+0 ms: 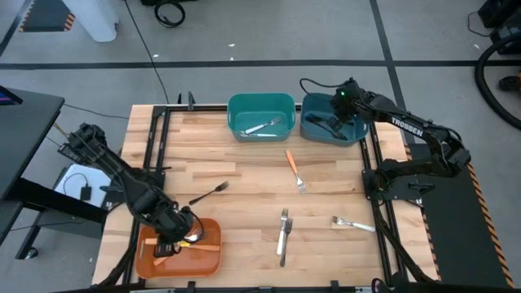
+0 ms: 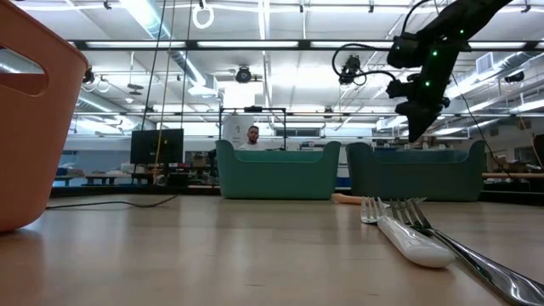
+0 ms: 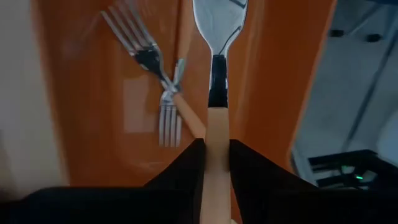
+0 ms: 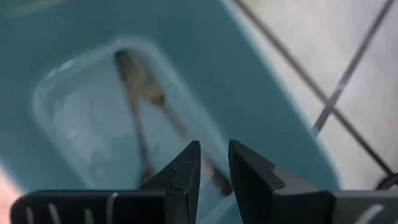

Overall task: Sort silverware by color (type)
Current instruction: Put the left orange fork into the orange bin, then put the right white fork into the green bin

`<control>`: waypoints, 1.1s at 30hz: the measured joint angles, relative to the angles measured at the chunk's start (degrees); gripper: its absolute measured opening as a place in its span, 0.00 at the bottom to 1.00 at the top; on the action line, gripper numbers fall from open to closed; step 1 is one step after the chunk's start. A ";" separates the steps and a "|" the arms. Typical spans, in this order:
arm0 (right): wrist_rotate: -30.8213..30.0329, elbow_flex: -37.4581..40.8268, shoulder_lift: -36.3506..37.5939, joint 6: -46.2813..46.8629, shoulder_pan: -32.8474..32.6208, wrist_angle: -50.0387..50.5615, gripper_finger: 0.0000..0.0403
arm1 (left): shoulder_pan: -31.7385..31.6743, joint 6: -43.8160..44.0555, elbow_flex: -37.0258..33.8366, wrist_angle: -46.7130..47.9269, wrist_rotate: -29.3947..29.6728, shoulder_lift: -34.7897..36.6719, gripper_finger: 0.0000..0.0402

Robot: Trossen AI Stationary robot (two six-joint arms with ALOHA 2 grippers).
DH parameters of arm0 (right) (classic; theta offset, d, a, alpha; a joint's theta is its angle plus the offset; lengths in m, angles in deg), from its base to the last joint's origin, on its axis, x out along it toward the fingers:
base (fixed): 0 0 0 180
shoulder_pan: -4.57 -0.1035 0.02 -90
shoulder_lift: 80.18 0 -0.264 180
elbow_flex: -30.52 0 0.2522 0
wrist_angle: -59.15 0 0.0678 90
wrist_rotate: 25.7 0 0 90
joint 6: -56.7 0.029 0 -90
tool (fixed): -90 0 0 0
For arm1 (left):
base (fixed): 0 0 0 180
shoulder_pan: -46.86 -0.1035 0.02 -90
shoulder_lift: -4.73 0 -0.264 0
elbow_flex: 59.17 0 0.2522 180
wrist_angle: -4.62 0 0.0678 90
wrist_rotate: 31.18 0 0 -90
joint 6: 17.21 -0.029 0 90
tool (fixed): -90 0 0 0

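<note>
Left wrist view shows the left gripper [image 3: 215, 163] clamped on an orange-handled spoon [image 3: 217, 99] over the orange bin [image 3: 280, 93], so it should part fully and lift straight up, while the right gripper [image 4: 214, 165], fingers slightly apart and empty, hovers above the dark teal bin [image 4: 74, 50].

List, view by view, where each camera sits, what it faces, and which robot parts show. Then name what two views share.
High: above the table, looking down at a slant; both arms show.
Low: at tabletop height, looking level past a white fork to two teal bins; the right arm hangs over the dark teal bin.
Left wrist: on the left arm, over the orange bin; left claw around an orange spoon.
Right wrist: on the right arm, over the dark teal bin; right claw empty, open.
Shared: high and right wrist both show black forks in that bin.
</note>
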 joint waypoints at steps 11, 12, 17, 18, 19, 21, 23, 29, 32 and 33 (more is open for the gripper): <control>9.62 0.00 5.43 0.31 -5.99 10.88 0.23 | -3.64 3.08 0.00 -6.06 -1.13 0.02 0.30; 10.37 0.00 6.42 1.05 -6.98 12.01 0.23 | -3.80 3.47 0.00 -6.15 -1.14 0.02 0.30; 17.73 0.00 11.98 7.87 -12.27 20.36 0.23 | -5.33 7.89 0.00 -6.25 -1.27 0.02 0.32; 19.68 -0.02 13.15 9.95 -13.43 22.34 0.23 | -6.06 8.90 0.00 -6.31 -1.28 0.02 0.32; 21.55 -0.02 14.25 12.27 -14.66 24.36 0.23 | -6.91 9.42 0.02 -6.51 -1.26 0.02 0.32; 25.40 -0.02 16.09 17.65 -17.06 28.61 0.23 | -8.86 10.51 0.02 -7.32 -1.25 0.04 0.32; 28.31 -0.02 17.40 23.79 -19.50 32.62 0.23 | -10.99 10.56 0.02 -8.21 -1.25 0.05 0.32; 30.58 0.00 18.73 32.30 -26.94 39.63 0.23 | -17.68 9.18 0.02 -11.99 -3.18 0.07 0.32; 30.39 0.00 18.80 34.07 -30.31 39.53 0.23 | -20.10 6.51 1.43 -12.47 -4.20 0.07 0.32; 30.38 0.00 18.78 34.57 -31.42 39.53 0.23 | -20.83 5.08 2.23 -12.58 -4.22 0.07 0.32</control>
